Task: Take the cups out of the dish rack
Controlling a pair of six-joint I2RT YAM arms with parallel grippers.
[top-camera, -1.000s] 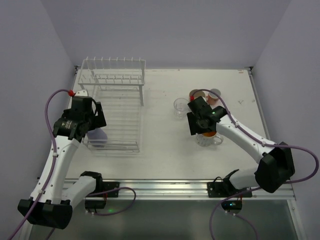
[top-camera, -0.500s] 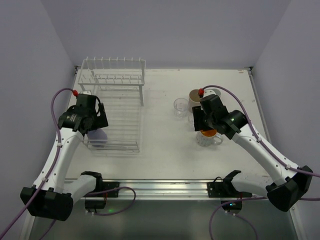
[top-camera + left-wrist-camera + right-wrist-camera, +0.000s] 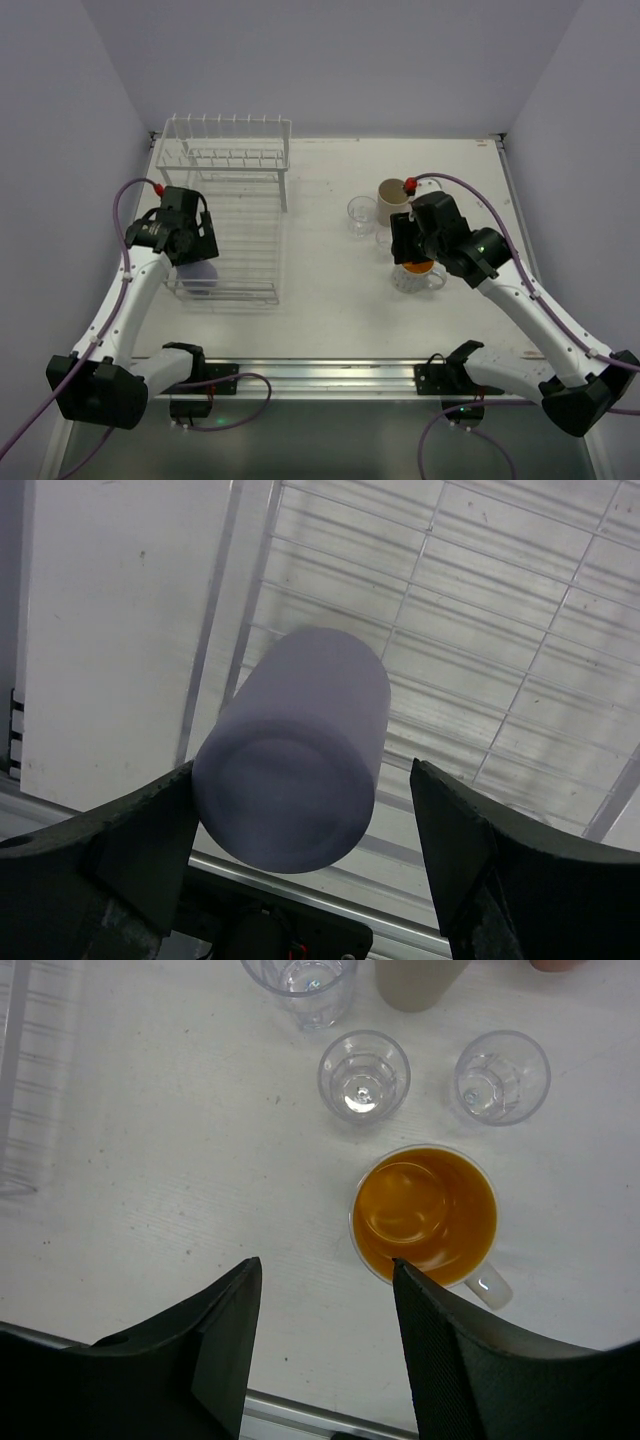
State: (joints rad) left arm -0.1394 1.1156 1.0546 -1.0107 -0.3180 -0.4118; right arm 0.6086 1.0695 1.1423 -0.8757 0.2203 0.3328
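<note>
**Last cup in the rack, left arm poised over it**

The lavender cup (image 3: pixel 292 748) stood in the near-left corner of the dish rack (image 3: pixel 250 240), down in the lower basket. Its flat base faced up, so it looked to be mouth-down. No other cup showed in the rack, so this was probably the final pick.

The left gripper (image 3: pixel 302 778) hung just above the cup with its jaws spread wide, one finger on each side, and held nothing. Next it would likely need to drop lower, close on the cup's round wall, and lift it straight up clear of the wires before carrying it right.

The right gripper (image 3: pixel 325 1270) was also spread and empty. It hovered over the white mug (image 3: pixel 425 1215) among the unloaded cups on the table (image 3: pixel 330 310).

The overhead view gave the layout, with the rack at left and the tan tumbler (image 3: pixel 391 197) with the cup cluster at right, but the arm hid most of the lavender cup. The left wrist view showed the cup framed between the fingers, though not whether they touched it. The right wrist view most clearly showed the mug's orange inside and the clear glasses (image 3: pixel 364 1075) just beyond it.
</note>
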